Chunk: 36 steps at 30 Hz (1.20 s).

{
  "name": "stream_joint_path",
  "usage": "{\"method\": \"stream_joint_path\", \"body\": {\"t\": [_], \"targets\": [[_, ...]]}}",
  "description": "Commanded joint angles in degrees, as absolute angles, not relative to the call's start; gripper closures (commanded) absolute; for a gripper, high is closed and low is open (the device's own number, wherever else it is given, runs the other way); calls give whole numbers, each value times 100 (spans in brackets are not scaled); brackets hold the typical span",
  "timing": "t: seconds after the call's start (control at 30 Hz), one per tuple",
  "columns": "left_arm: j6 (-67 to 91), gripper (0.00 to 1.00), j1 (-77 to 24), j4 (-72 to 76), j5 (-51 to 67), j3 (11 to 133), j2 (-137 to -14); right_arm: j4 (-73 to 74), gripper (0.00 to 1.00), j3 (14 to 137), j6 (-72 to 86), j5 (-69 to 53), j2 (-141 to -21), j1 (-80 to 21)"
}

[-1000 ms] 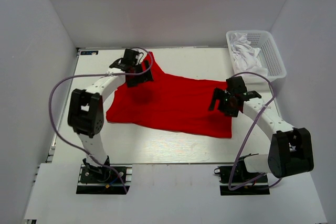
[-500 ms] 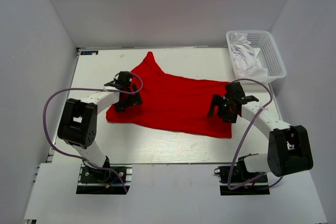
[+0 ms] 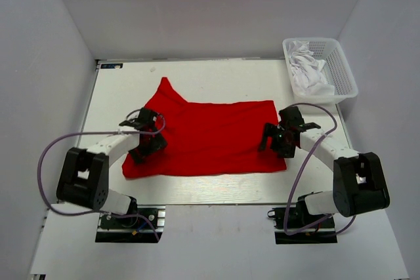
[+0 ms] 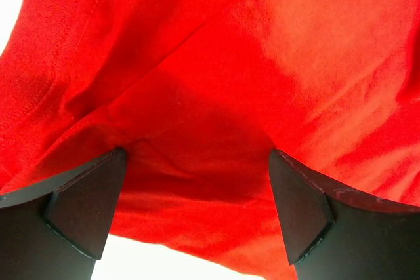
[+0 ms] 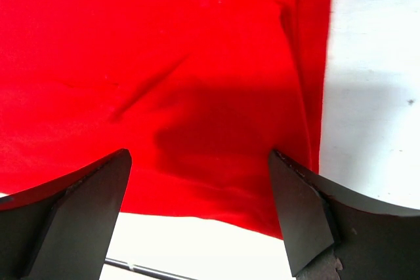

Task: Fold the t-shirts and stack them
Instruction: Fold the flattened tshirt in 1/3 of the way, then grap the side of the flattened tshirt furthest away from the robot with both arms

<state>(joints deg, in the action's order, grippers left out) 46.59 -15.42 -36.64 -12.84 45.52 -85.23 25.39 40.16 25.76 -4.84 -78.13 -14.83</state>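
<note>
Gaping over t-shirt (image 3: pixel 210 139) edges: end effectors (image 3: pixel 146 143) (image 3: pixel 274 137)

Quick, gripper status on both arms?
Left gripper: open, over the red fabric t-shirt, holding nothing.
Right gripper: open, over the same shirt, holding nothing.

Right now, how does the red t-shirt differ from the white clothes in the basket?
The red t-shirt lies spread nearly flat on the table; the white clothes sit crumpled in the basket. The red t-shirt has the left end effector and right end effector open over it; the white clothes have neither. Both are cloth, and neither is stacked yet.
</note>
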Motion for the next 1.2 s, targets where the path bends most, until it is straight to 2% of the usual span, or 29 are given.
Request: {"method": "stream_joint_path", "body": {"t": [0.0, 0.1, 0.23, 0.3, 0.47, 0.57, 0.6, 0.9, 1.03, 1.07, 1.13, 1.17], "targets": [[5396, 0, -1494, -4983, -661, 3789, -7948, 2417, 10, 3964, 2356, -746, -7866, -1529], [5607, 0, -1494, -5378, -492, 3656, -7071, 2417, 10, 3973, 2215, -993, -7814, -1608], [5407, 0, -1494, -5511, -956, 4689, -6706, 2452, 10, 4366, 1996, -888, -7700, -1731], [5091, 0, -1494, -5125, -1168, 5174, -6837, 2426, 10, 4560, 1986, -625, -7708, -1731], [4116, 0, -1494, -4887, -2214, 7265, -8329, 2373, 10, 5729, 2047, -168, -8155, -1688], [3885, 0, -1259, -5176, -2654, 8619, -9700, 2390, 10, 6605, 2083, -132, -8794, -1688], [3798, 0, -1179, -5229, -2654, 8918, -10303, 2434, 10, 6740, 2066, -132, -8911, -1688], [2638, 0, -624, -4623, -2110, 11949, -12900, 3155, 10, 8971, 1784, 263, -10625, -1661], [2409, 0, -571, -4553, -1908, 12437, -13612, 3206, 10, 9377, 1740, 386, -11100, -1626], [2408, 8, -571, -4553, -1751, 12497, -13684, 3260, 10, 9439, 1749, 378, -11170, -1617], [2356, 15, -571, -4430, -1609, 12315, -13685, 3278, 10, 9694, 1740, 430, -11425, -1591], [2355, 22, -571, -4290, -1530, 12192, -13685, 3287, 10, 9781, 1740, 396, -11487, -1582]]}}
